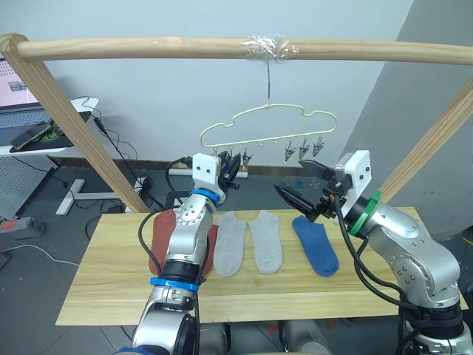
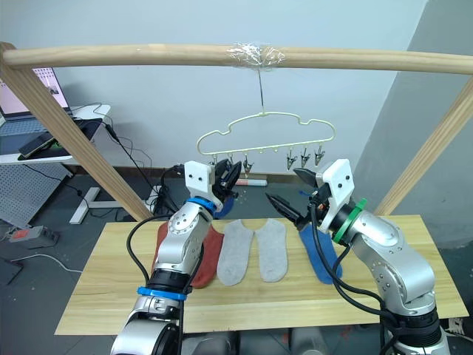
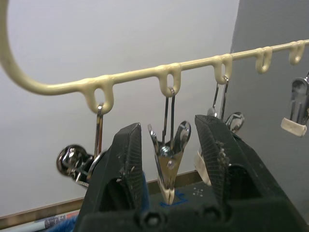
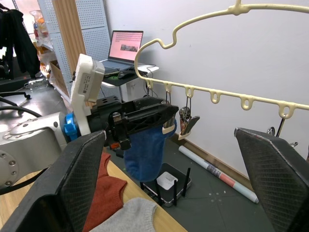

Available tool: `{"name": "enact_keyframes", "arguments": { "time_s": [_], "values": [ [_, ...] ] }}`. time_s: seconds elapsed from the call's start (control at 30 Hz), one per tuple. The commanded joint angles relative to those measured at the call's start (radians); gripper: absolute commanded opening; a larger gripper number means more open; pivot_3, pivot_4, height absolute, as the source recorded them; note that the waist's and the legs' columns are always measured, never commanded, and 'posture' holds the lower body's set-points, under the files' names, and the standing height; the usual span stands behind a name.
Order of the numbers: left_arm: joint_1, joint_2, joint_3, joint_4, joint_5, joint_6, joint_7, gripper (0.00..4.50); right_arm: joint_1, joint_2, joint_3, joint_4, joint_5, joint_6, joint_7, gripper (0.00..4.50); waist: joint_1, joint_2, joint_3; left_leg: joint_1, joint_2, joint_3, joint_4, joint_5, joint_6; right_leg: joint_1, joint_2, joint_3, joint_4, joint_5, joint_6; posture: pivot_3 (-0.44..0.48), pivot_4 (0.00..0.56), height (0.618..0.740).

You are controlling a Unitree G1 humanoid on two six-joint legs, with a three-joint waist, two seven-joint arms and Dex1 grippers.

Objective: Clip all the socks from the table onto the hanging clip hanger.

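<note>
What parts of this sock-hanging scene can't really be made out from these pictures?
- Rust-red socks: mostly behind the left arm in the eye views, so their number is unclear.
- Blue sock hanging by the left gripper: its top is hidden behind the fingers in the right wrist view, so whether a clip holds it is unclear.
- Clip hanger: cut off by the left wrist view's edges.
</note>
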Motion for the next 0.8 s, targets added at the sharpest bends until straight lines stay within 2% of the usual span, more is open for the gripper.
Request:
{"name": "enact_keyframes", "arguments": {
  "time_s": [0.03,0.53,0.63,0.73,0.8],
  "values": [
    [-0.038,-0.002,0.01,0.012,0.009,-0.038,0.004,1.93,-0.023,-0.004,-0.019,-0.036,0.023,0.001,-0.009,4.5,0.0,0.0,0.0,0.0,0.0,0.0,0.0,0.0,0.0,0.0,0.0,0.0,0.0,0.0,0.0,-0.172,0.142,0.74],
    [-0.054,0.005,0.011,0.046,0.013,-0.053,-0.007,1.93,-0.026,-0.004,-0.021,-0.042,0.038,0.011,-0.021,4.5,-0.001,0.0,0.0,0.0,0.0,0.0,0.0,0.0,0.0,0.0,0.0,0.0,-0.001,0.0,0.0,-0.18,0.145,0.74],
    [-0.055,0.004,0.014,0.045,0.006,-0.054,-0.015,1.37,-0.024,-0.001,-0.023,-0.038,0.04,0.01,-0.022,4.5,-0.001,0.0,0.0,0.0,0.0,0.0,0.0,0.0,0.0,0.0,0.0,0.0,-0.001,0.0,0.0,-0.181,0.145,0.74],
    [-0.055,0.006,0.013,0.041,0.006,-0.055,-0.021,0.57,-0.022,0.001,-0.025,-0.034,0.044,0.011,-0.023,4.5,-0.001,0.0,0.001,0.0,0.0,0.0,0.0,0.0,0.0,0.0,0.0,0.0,-0.001,0.0,0.0,-0.178,0.146,0.74],
    [-0.056,0.007,0.012,0.04,0.009,-0.057,-0.025,0.27,-0.021,0.003,-0.024,-0.03,0.044,0.011,-0.023,4.5,-0.001,0.0,0.001,0.0,0.0,0.0,0.0,0.0,0.0,0.0,0.0,0.0,-0.001,0.0,0.0,-0.178,0.146,0.74]
  ]
}}
